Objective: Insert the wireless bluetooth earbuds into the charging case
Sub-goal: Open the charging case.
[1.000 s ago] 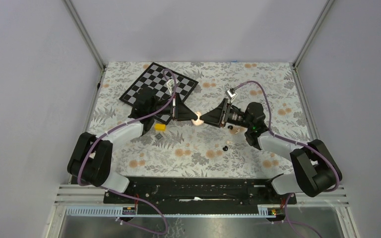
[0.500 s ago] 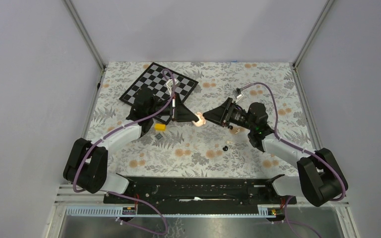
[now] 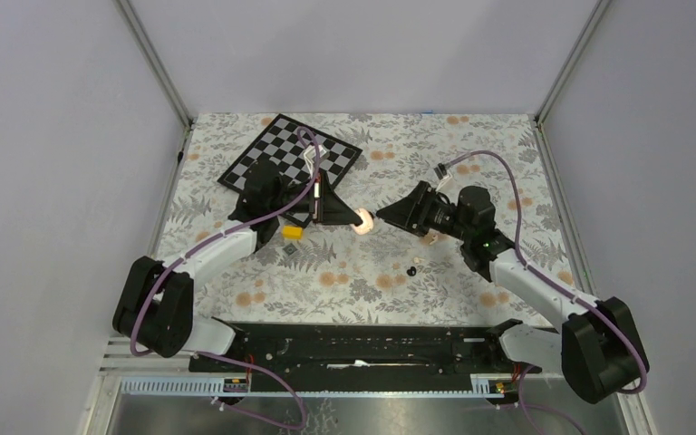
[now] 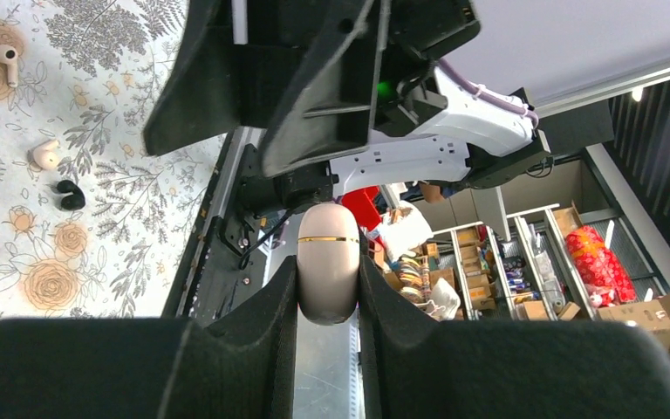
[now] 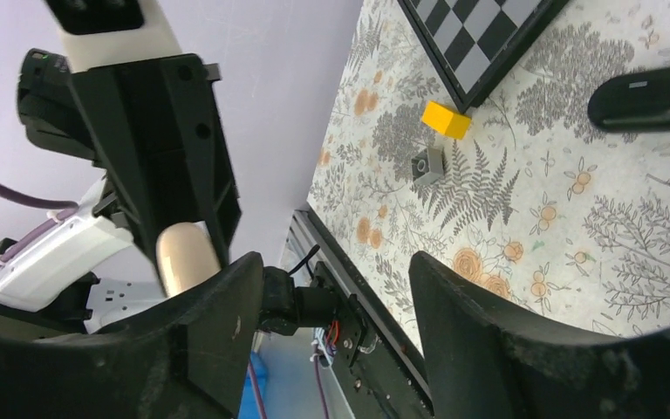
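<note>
A pale beige-pink charging case (image 4: 329, 249) with a gold seam is held closed, above the table, by my left gripper (image 4: 329, 278), which is shut on its sides. From above, the case (image 3: 362, 224) is at mid-table. My right gripper (image 3: 382, 217) hangs just right of it, open and empty, not touching; its wrist view shows wide jaws (image 5: 336, 262) and the case (image 5: 183, 253) off to the left. Two pale earbuds (image 4: 45, 154) (image 4: 7, 57) and a black earbud (image 4: 70, 194) lie on the floral cloth. From above, a pale earbud (image 3: 428, 238) and the black one (image 3: 410, 270) show.
A chessboard (image 3: 290, 159) lies at the back left. A small yellow block (image 3: 292, 232) and a grey block (image 5: 427, 163) sit near the left arm. A black oval case (image 5: 646, 98) rests on the cloth beside the board.
My right gripper has let go at the case, opened wider and drawn back to the right. The left gripper has kept hold of the case, almost still.
</note>
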